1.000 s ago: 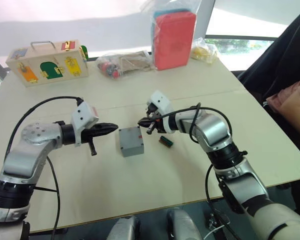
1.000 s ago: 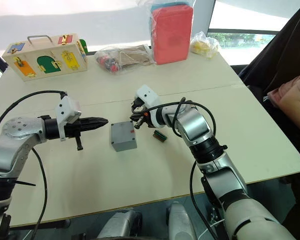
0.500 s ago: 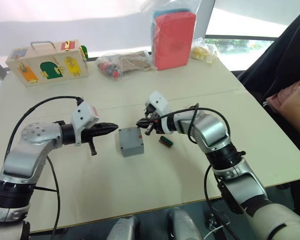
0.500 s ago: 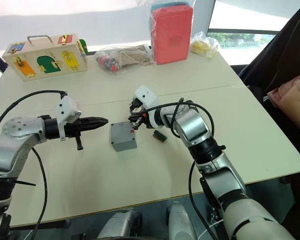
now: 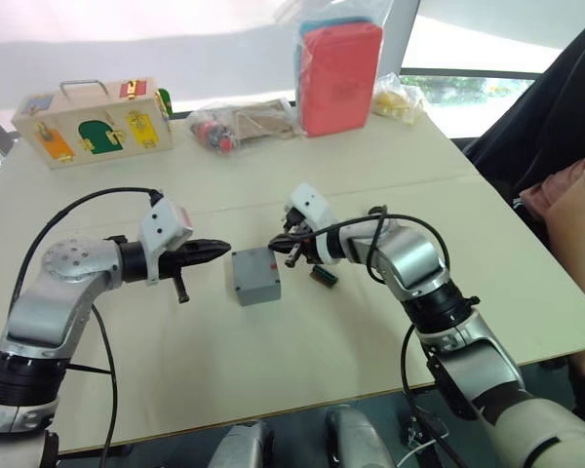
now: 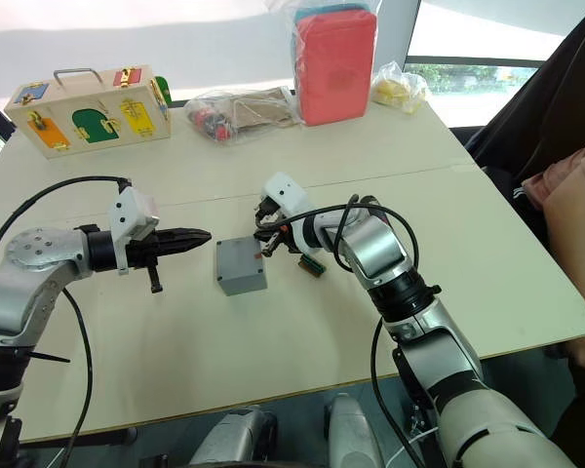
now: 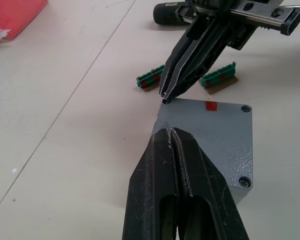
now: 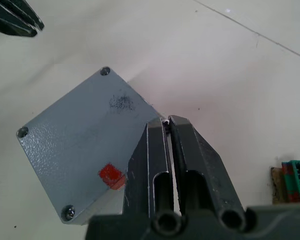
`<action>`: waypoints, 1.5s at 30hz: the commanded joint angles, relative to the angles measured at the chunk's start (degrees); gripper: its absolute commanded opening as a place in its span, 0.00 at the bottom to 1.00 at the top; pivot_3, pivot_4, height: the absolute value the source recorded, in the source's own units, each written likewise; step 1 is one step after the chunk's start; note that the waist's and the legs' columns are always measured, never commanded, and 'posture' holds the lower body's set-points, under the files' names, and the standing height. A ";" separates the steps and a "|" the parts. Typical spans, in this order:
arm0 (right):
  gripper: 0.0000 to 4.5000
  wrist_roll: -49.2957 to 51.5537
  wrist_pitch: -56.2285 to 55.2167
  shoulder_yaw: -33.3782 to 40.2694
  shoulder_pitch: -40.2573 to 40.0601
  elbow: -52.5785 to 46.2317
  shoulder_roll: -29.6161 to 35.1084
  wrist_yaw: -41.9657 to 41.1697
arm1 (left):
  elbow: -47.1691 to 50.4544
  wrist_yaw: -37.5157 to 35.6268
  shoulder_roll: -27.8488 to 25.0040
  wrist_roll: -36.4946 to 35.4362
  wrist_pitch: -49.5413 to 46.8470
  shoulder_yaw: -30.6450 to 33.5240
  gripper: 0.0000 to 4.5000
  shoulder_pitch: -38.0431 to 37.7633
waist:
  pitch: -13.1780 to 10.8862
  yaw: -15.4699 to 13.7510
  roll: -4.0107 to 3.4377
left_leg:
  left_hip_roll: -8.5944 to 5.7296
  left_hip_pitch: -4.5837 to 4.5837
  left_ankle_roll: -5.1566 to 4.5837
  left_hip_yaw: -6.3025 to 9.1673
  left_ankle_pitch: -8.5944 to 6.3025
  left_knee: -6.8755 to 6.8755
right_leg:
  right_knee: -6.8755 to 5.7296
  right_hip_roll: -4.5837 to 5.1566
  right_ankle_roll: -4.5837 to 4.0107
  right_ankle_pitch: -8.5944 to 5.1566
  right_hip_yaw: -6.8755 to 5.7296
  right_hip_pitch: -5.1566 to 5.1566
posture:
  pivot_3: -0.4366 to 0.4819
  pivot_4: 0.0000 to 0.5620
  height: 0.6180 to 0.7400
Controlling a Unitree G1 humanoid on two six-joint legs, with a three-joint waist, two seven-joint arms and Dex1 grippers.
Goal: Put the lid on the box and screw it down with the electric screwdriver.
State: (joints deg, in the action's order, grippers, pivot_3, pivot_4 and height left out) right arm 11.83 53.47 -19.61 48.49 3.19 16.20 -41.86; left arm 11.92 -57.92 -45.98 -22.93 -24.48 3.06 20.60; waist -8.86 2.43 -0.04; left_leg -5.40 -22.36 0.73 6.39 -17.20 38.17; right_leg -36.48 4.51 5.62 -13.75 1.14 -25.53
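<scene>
The box [image 5: 254, 276] sits on the table [image 5: 370, 331], lid [image 8: 85, 140] already on. The right gripper [image 8: 165, 124] is pinched nearly together at the box's far corner, seemingly on a small screw. The left gripper [image 7: 172, 137] hovers beside the box, fingers together.

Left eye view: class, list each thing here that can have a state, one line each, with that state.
lid: seated on the box, screws in three corners, fourth corner hidden behind the right pincer.
box: closed by the lid, standing on the table.
left pincer: shut, empty, beside the box.
right pincer: shut, tips at the lid's fourth corner.
</scene>
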 commanded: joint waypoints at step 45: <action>0.99 -1.47 26.81 -22.34 23.90 32.84 28.54 -20.48 | 11.50 3.37 4.90 -3.78 -0.13 -1.12 0.00 -2.51 | -0.03 -1.84 -0.06 | 0.01 -0.03 -0.09 -0.14 -0.05 0.01 | 0.19 0.05 0.00 0.00 0.06 0.05 | 0.48 0.27 1.00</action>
State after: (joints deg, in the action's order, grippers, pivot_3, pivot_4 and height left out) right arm 11.40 81.11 -41.05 70.90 34.84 44.70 -61.03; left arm 22.10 -55.01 -41.19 -26.62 -25.57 0.96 18.05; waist -8.89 0.59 -0.10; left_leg -5.39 -22.40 0.65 6.25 -17.25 38.18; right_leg -36.29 4.55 5.62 -13.75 1.21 -25.48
